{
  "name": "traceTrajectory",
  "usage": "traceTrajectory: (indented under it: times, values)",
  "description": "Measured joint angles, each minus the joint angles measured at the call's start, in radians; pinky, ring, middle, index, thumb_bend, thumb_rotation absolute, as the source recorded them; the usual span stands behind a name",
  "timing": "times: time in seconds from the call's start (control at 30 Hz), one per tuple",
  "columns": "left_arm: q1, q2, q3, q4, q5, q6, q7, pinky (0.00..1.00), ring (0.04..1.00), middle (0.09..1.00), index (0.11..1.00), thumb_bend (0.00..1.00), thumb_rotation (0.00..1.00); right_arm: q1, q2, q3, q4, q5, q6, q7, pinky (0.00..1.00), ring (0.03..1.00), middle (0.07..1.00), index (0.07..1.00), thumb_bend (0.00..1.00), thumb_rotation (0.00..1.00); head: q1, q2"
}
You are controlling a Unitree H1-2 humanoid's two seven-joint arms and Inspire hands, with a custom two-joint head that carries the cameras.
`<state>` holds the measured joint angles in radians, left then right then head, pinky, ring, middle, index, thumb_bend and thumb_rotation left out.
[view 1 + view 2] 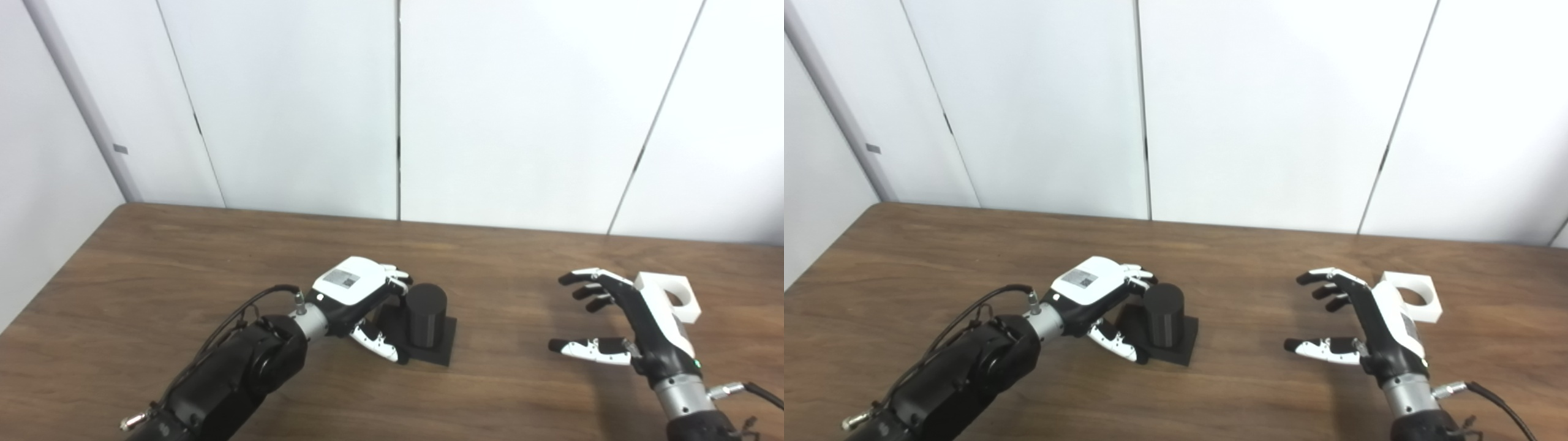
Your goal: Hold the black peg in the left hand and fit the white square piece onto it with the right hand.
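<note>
The scene is brightly and evenly lit, seemingly from above. The white wall panels (508,110) are nearly washed out. Only soft, faint shadows are cast on the brown table (153,263), beside the right hand (1372,331) and under the black peg (1164,318). Both pictures are slightly soft, and fine details are blurred.

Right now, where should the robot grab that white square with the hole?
Probably by the outer flat sides of the white square piece, coming from above. It lies flat on the table, hole facing up, behind the open right hand.
</note>
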<state>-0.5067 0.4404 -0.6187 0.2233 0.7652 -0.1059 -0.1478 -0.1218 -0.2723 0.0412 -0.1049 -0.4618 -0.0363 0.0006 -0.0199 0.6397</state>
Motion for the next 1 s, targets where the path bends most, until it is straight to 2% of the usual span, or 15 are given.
traceTrajectory:
  times: [0.1, 0.2, 0.27, 0.3, 0.47, 0.5, 0.53, 0.63, 0.73, 0.87, 1.0]
  values:
    - [-0.003, -0.006, -0.008, 0.001, 0.002, 0.000, 0.000, 0.77, 0.889, 0.866, 0.495, 0.52, 0.08, 0.000, 0.001, 0.000, 0.000, -0.002, -0.001, -0.006, 0.54, 0.653, 0.728, 0.658, 0.64, 0.00, -0.026, 0.000]
    - [-0.008, -0.007, -0.021, 0.006, 0.006, -0.003, 0.009, 0.77, 0.881, 0.869, 0.495, 0.52, 0.07, -0.005, -0.003, 0.005, -0.012, -0.018, 0.011, 0.007, 0.59, 0.706, 0.753, 0.682, 0.66, 0.01, -0.067, -0.009]
    - [-0.013, -0.005, -0.029, 0.008, 0.008, -0.007, 0.013, 0.77, 0.878, 0.867, 0.494, 0.52, 0.07, -0.016, -0.028, 0.024, -0.054, -0.049, 0.059, 0.067, 0.61, 0.741, 0.788, 0.719, 0.69, 0.05, -0.132, -0.024]
    - [-0.015, -0.003, -0.033, 0.009, 0.009, -0.009, 0.016, 0.77, 0.878, 0.866, 0.494, 0.52, 0.07, -0.028, -0.047, 0.033, -0.071, -0.064, 0.082, 0.099, 0.61, 0.750, 0.797, 0.730, 0.70, 0.06, -0.140, -0.026]
    - [-0.013, 0.004, -0.033, 0.010, 0.009, -0.022, 0.021, 0.78, 0.886, 0.876, 0.495, 0.52, 0.07, -0.107, -0.136, 0.053, -0.132, -0.124, 0.219, 0.241, 0.60, 0.787, 0.846, 0.784, 0.79, 0.05, -0.233, -0.051]
    - [-0.012, 0.006, -0.033, 0.010, 0.008, -0.024, 0.024, 0.79, 0.884, 0.876, 0.495, 0.52, 0.07, -0.119, -0.146, 0.056, -0.135, -0.138, 0.231, 0.255, 0.61, 0.797, 0.852, 0.790, 0.79, 0.05, -0.248, -0.055]
    - [-0.010, 0.008, -0.031, 0.010, 0.006, -0.026, 0.026, 0.79, 0.884, 0.875, 0.495, 0.52, 0.07, -0.135, -0.163, 0.068, -0.134, -0.163, 0.248, 0.281, 0.64, 0.805, 0.857, 0.794, 0.80, 0.06, -0.308, -0.072]
    - [-0.006, 0.010, -0.028, 0.010, 0.000, -0.027, 0.026, 0.79, 0.882, 0.869, 0.495, 0.52, 0.07, -0.162, -0.210, 0.091, -0.133, -0.213, 0.285, 0.338, 0.68, 0.827, 0.874, 0.801, 0.82, 0.12, -0.374, -0.095]
    - [-0.002, 0.017, -0.026, 0.014, -0.001, -0.041, 0.038, 0.78, 0.867, 0.854, 0.494, 0.52, 0.07, -0.198, -0.245, 0.090, -0.130, -0.233, 0.329, 0.396, 0.68, 0.841, 0.884, 0.805, 0.85, 0.18, -0.413, -0.110]
    - [0.003, 0.023, -0.024, 0.028, -0.002, -0.069, 0.067, 0.77, 0.857, 0.844, 0.494, 0.52, 0.06, -0.239, -0.283, 0.102, -0.109, -0.261, 0.352, 0.444, 0.71, 0.856, 0.897, 0.811, 0.86, 0.18, -0.443, -0.124]
    - [0.005, 0.025, -0.020, 0.048, -0.007, -0.102, 0.093, 0.75, 0.854, 0.841, 0.493, 0.52, 0.06, -0.280, -0.318, 0.120, -0.052, -0.312, 0.364, 0.459, 0.76, 0.876, 0.904, 0.897, 0.90, 0.23, -0.480, -0.140]
